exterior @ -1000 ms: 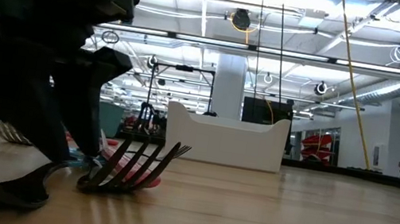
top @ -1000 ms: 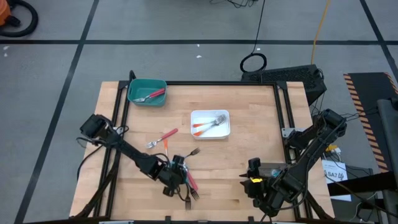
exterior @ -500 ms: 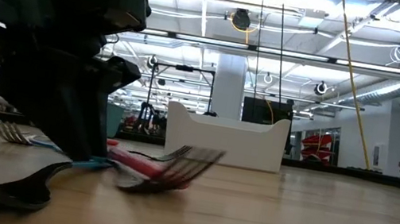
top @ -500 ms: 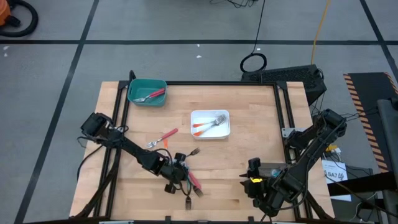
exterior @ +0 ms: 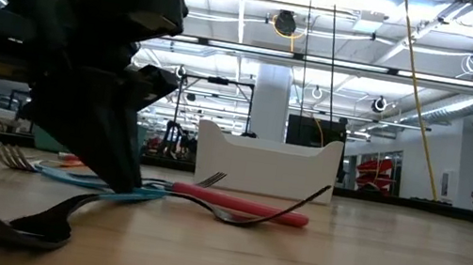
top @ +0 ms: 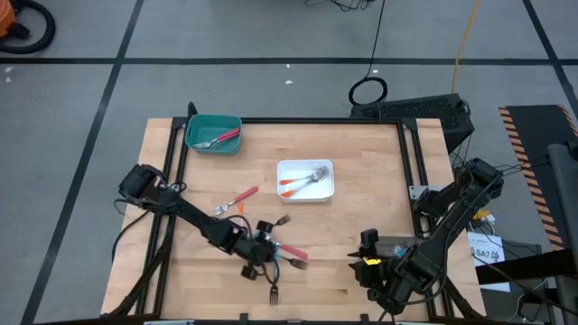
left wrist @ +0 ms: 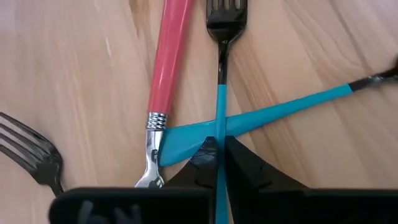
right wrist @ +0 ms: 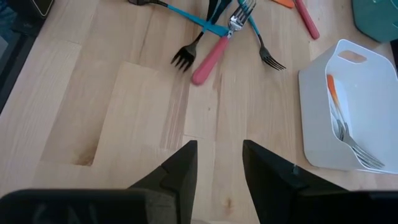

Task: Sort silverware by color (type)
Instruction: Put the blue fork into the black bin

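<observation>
My left gripper (top: 260, 248) (left wrist: 217, 148) stands low over a small heap of forks near the table's front middle and is shut on a blue-handled, dark-headed fork (left wrist: 224, 25). A second teal-handled fork (left wrist: 280, 109) lies crosswise under it. A pink-handled fork (top: 293, 253) (left wrist: 171, 56) lies beside them on the wood. Another dark fork (top: 274, 291) lies nearer the front edge. A pink fork and an orange one (top: 237, 199) lie farther left. My right gripper (right wrist: 217, 155) (top: 359, 259) is open and empty near the front right. My left gripper pinches the blue fork's thin handle (left wrist: 218, 134) between its two fingertips, the handle standing on edge. The fingers come from above, slanting toward the table's right. The fork's dark head (exterior: 296, 209) points away toward the right, and the fork stays low at the table.
A teal tray (top: 214, 133) at the far left holds a pink fork. A white tray (top: 305, 179) (right wrist: 348, 112) at mid table holds orange-handled forks. Bare wood lies between my right gripper and the heap of forks.
My left gripper has gone a little toward the table's right and far edges. The pink-handled fork has swung about on the table: its handle end pointed toward the near edge and now points toward the right edge. The held blue fork has swung round with it.
</observation>
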Robot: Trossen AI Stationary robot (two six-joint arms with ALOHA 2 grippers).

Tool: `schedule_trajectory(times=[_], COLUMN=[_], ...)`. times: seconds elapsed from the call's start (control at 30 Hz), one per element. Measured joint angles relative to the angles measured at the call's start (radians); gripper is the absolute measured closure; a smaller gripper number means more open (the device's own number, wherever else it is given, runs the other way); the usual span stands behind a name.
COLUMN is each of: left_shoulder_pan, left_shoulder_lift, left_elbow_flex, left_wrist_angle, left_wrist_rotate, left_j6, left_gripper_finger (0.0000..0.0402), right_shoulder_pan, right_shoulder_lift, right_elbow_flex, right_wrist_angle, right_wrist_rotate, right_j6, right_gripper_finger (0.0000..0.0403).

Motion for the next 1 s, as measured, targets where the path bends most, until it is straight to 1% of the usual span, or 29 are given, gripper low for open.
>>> schedule_trajectory(times=[0.13, 0.23, 0.43, 0.57, 0.77, 0.87, 1.0], left_shoulder_pan=[0.0, 0.0, -0.001, -0.007, -0.04, -0.057, -0.077], left_shoulder_lift=[0.004, 0.006, 0.006, 0.003, 0.002, 0.002, 0.001], left_elbow_flex=[0.042, 0.091, 0.24, 0.348, 0.463, 0.488, 0.492], left_wrist_angle=[-0.027, -0.088, -0.282, -0.358, -0.4, -0.4, -0.404], left_wrist_rotate=[0.001, 0.004, -0.012, -0.028, -0.093, -0.103, -0.114], left_j6=[0.018, 0.032, 0.033, 0.032, 0.067, 0.083, 0.079], left_gripper_finger=[0.0392, 0.0392, 0.0392, 0.0391, 0.0391, 0.0396, 0.0397], right_shoulder_pan=[0.0, 0.0, 0.0, 0.0, 0.0, 0.0, 0.0], right_shoulder_lift=[0.0, 0.0, 0.0, 0.0, 0.0, 0.0, 0.0], right_elbow_flex=[0.0, 0.0, 0.0, 0.0, 0.0, 0.0, 0.0], right_wrist_angle=[0.0, -0.001, -0.002, -0.002, -0.001, -0.001, -0.001], right_wrist_rotate=[0.0, 0.0, 0.0, 0.0, 0.0, 0.0, 0.0], right_j6=[-0.003, -0.007, -0.016, -0.026, -0.026, -0.026, -0.026], right_gripper_finger=[0.0282, 0.0282, 0.0282, 0.0282, 0.0282, 0.0282, 0.0282])
